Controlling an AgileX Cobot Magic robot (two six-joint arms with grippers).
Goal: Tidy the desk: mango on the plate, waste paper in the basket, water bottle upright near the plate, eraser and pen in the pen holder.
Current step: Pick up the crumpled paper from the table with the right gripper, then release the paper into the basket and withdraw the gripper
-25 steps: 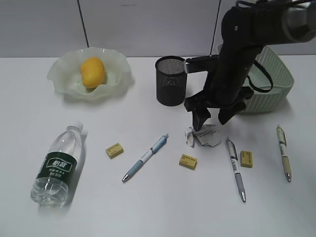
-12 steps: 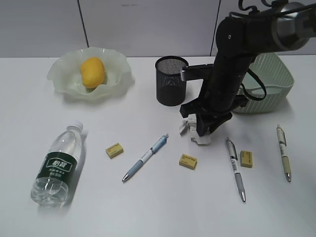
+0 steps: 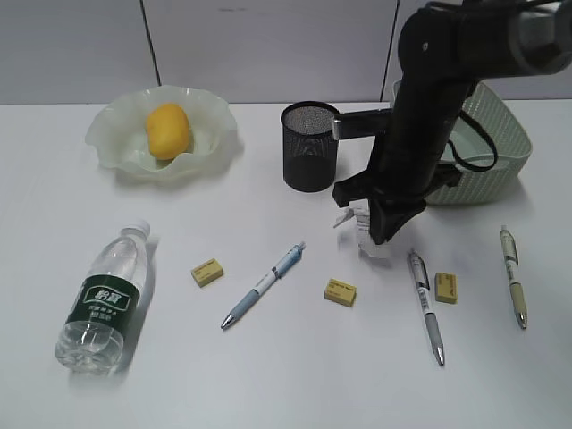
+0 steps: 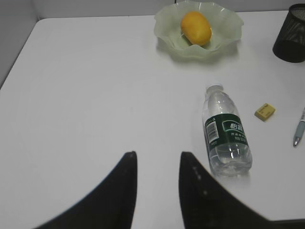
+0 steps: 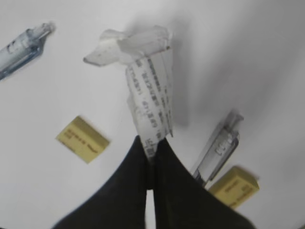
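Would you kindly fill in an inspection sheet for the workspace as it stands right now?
Surface: white table, nothing spilled.
Job's things: mango in plate; water bottle lying down; waste paper pinched by right pincer; basket behind arm; pen holder upright; three pens and three erasers on table.
Clutter: nothing seen.
Grippers: left pincer partly open, holds nothing; right shut on paper.
Cables: black cable along the right arm.
Surroundings: grey partition wall.

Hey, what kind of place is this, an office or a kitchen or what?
Most likely an office desk: a plain white table against grey partition panels, with pens, erasers and a black mesh pen holder on it.
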